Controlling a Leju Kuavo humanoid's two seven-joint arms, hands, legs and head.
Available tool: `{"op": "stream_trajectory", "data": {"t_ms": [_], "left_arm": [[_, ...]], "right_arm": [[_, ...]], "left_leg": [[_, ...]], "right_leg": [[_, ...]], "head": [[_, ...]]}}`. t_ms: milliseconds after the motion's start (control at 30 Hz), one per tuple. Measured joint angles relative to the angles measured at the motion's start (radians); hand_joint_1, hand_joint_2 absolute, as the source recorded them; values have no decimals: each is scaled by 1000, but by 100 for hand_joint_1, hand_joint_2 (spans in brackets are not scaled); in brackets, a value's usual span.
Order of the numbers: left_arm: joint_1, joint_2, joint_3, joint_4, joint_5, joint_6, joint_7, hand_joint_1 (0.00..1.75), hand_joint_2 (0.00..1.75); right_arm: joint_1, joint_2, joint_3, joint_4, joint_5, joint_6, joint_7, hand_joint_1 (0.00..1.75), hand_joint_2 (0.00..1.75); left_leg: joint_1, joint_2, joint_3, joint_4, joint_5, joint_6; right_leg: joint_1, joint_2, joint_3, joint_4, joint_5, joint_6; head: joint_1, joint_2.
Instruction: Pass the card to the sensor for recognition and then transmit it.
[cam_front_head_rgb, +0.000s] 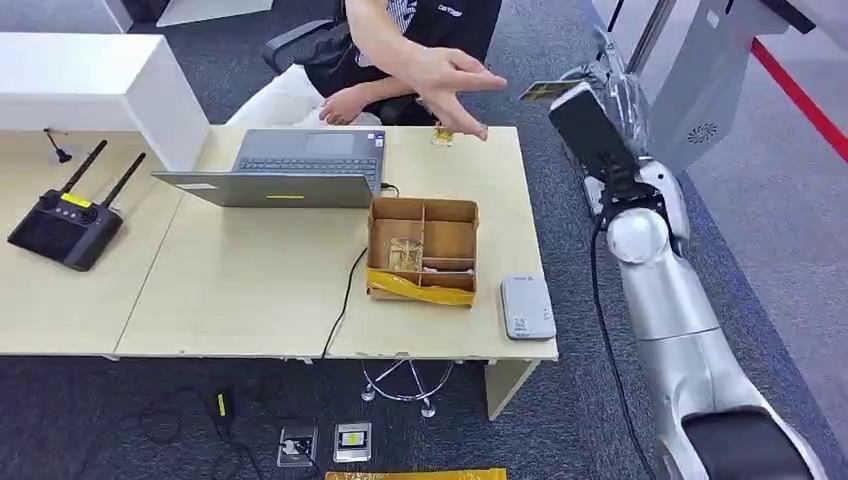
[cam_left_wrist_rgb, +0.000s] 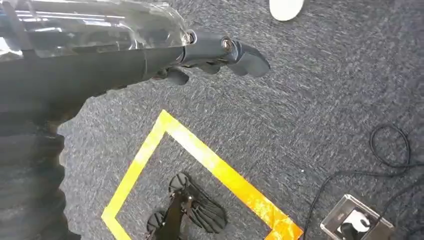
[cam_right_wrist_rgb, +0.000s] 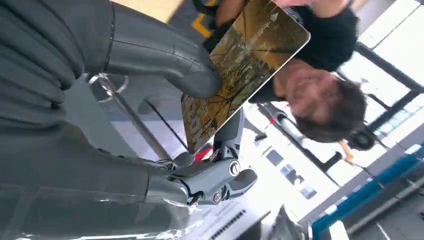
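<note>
silver right hand (cam_right_wrist_rgb: 165, 115) raised, pinching the card (cam_right_wrist_rgb: 240, 65).

Head camera looks down over desk (cam_front_head_rgb: 250, 290). Wrist cameras sit close behind fingers (cam_right_wrist_rgb: 220, 175); left faces floor (cam_left_wrist_rgb: 300, 100).

laptop (cam_front_head_rgb: 285, 165) open, cardboard box (cam_front_head_rgb: 422, 250) beside it, radio controller (cam_front_head_rgb: 62, 226) apart.

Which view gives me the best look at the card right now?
The right wrist view: the card is close up, printed face visible, pinched by the right hand. The head view shows it as a small edge-on sliver beyond the table corner. The left wrist view looks at carpet.
</note>
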Motion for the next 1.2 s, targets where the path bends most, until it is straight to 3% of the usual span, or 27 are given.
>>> {"op": "stream_trajectory", "data": {"t_ms": [133,233,600,633,667,1200], "left_arm": [[-43,-5,-20,0,-29,2,34,0,175],[-65,-10,-34,0,-40,4,49,0,175],[-78,-18,-56,0,-31,14,53,0,175],[-78,-18,-56,0,-30,15,53,0,175],[-77,-18,-57,0,-26,16,53,0,175],[-61,-14,-58,0,-14,21,53,0,175]], "right_arm": [[-192,42,10,175,69,45,14,175,175],[-266,72,25,274,122,72,51,175,175],[-335,138,83,487,207,98,123,175,175],[-335,142,89,497,212,99,123,42,175],[-335,147,93,506,216,101,123,0,175],[-328,164,118,575,182,98,75,0,175]], "left_leg": [[1,-2,-1,0,2,0],[1,-2,-1,0,2,0],[1,-2,-1,0,2,-1],[1,-2,-1,0,2,-1],[1,-2,-1,0,2,-1],[1,-2,-1,0,2,-1]], "right_leg": [[1,-2,0,0,0,0],[1,-1,0,0,1,0],[1,-1,0,0,0,0],[1,-1,0,0,0,0],[1,-1,0,0,0,0],[1,0,0,0,0,0]], "head": [[1,0],[0,0],[0,0],[0,0],[0,0],[0,0]]}}
